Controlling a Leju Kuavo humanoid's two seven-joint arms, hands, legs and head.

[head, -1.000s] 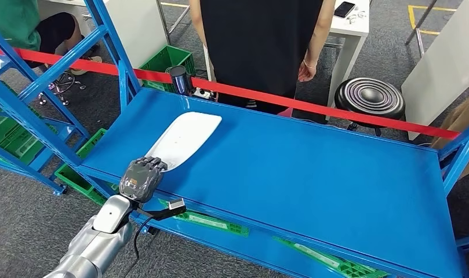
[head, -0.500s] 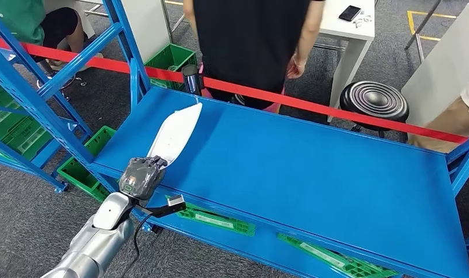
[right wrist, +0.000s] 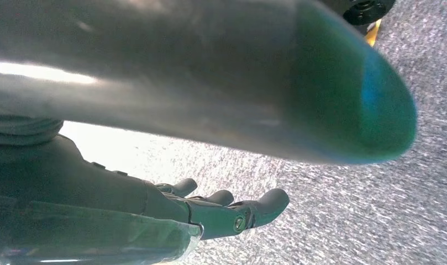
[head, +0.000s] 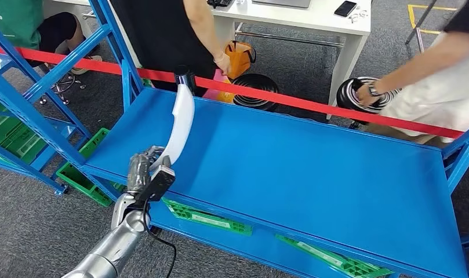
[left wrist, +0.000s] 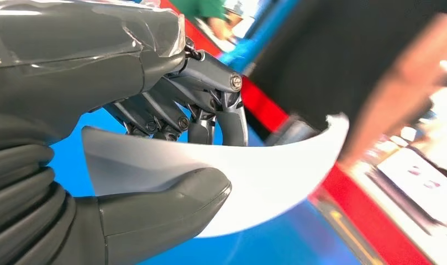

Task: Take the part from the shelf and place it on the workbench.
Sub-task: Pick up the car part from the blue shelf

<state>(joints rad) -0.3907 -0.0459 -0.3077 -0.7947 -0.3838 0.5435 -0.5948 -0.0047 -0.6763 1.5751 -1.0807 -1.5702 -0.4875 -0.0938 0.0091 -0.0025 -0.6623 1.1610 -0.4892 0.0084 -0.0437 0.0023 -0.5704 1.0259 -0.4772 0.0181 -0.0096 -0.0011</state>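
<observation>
The robot's left hand grips the near end of a long, curved white plastic part, thumb on one face and the darker fingers wrapped over the other, as the left wrist view makes plain. The part stands clear of the flat blue metal shelf deck; it hangs above the deck's near left corner, so the pickup looks done. What is left, by this reading, is the whole carry and the set-down: no workbench can be identified with certainty, though a white table stands beyond the red rail where people are busy.

The part's long axis runs almost upright in the head view, from the gripped lower end up and slightly away from the robot, its free tip pointing toward the red rail and a dark cylindrical object behind it. It is turned on edge, so it shows as a narrow curved blade.

The right hand hangs over grey carpet with its fingers loosely extended and apart, holding nothing.
</observation>
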